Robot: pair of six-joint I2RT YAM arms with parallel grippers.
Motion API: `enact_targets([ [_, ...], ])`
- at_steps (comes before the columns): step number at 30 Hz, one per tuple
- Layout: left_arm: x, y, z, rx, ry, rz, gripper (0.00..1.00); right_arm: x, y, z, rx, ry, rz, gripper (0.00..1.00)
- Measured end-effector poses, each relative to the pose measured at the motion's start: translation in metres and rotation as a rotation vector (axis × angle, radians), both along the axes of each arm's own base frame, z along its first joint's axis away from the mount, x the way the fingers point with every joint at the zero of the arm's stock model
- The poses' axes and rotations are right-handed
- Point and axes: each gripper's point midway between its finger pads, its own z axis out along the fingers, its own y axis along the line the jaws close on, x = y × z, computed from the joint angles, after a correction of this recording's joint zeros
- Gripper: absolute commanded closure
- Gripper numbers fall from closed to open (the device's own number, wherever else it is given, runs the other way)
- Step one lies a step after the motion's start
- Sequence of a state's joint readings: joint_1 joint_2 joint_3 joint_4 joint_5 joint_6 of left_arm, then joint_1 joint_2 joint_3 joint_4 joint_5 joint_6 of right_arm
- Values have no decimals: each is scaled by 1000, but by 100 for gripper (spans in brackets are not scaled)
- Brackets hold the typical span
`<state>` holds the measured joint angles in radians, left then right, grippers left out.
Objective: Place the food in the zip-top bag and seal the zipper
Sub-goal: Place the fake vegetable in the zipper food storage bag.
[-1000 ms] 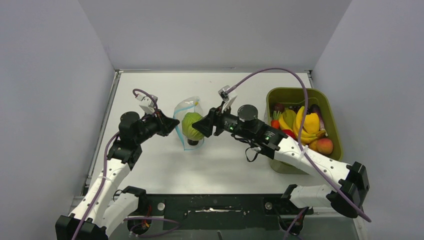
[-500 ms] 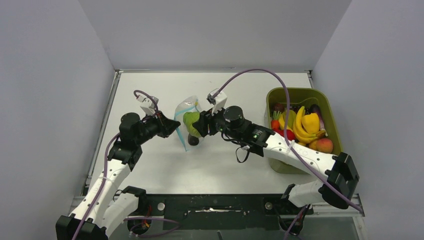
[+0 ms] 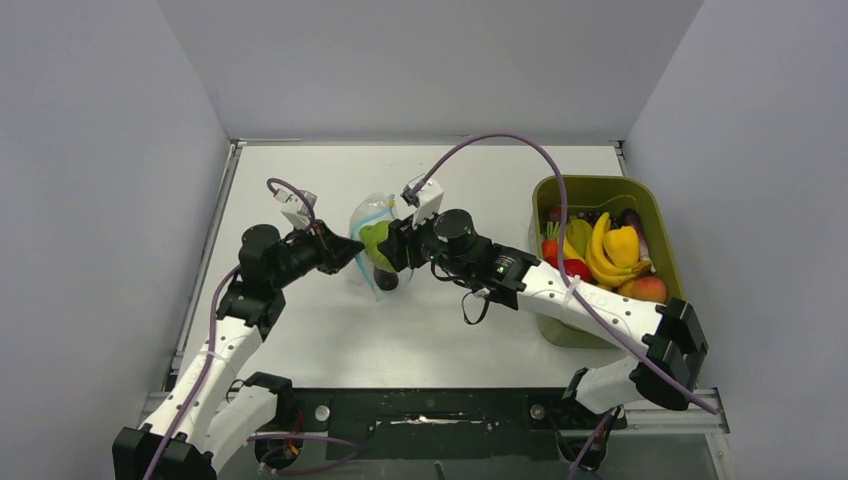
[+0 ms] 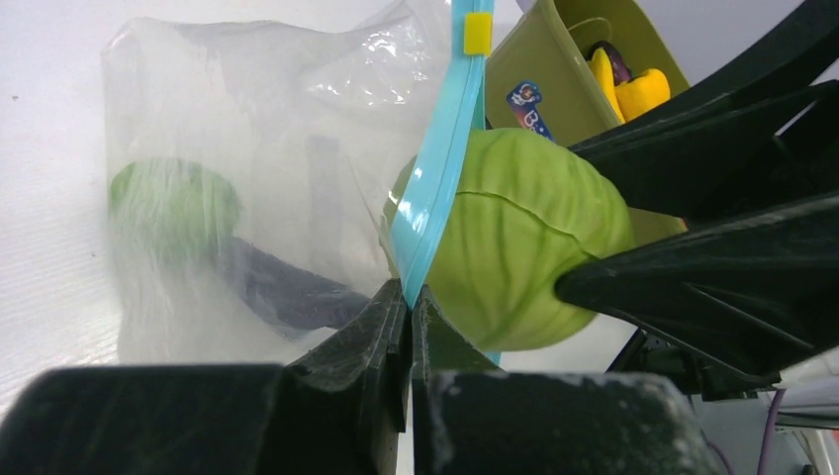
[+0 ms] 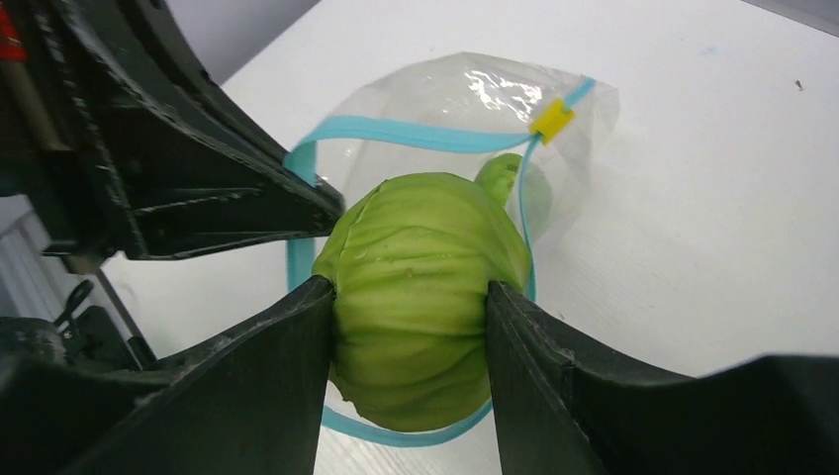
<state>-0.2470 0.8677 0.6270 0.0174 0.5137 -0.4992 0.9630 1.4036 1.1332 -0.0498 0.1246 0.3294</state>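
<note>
My right claw grips the pale-green ribbed plastic cabbage mid-body: rigid, probably slick. My left claw pinches the teal zipper strip of the limp clear bag.

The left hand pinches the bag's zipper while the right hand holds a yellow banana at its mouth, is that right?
No. The right hand holds a green vegetable, not a yellow banana; the right wrist view shows it. The left hand does pinch the zipper.
</note>
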Motion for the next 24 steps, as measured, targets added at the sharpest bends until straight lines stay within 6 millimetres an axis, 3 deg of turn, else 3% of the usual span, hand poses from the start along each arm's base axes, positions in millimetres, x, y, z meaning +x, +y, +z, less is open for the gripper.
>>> enact_targets([
  [6,1,-2,4,-22,-1,-4,100,-3,4,21,101,3,-30,54],
  [24,-2,-7,5,-70,21,-21,100,28,-11,-17,217,146,-359,50],
])
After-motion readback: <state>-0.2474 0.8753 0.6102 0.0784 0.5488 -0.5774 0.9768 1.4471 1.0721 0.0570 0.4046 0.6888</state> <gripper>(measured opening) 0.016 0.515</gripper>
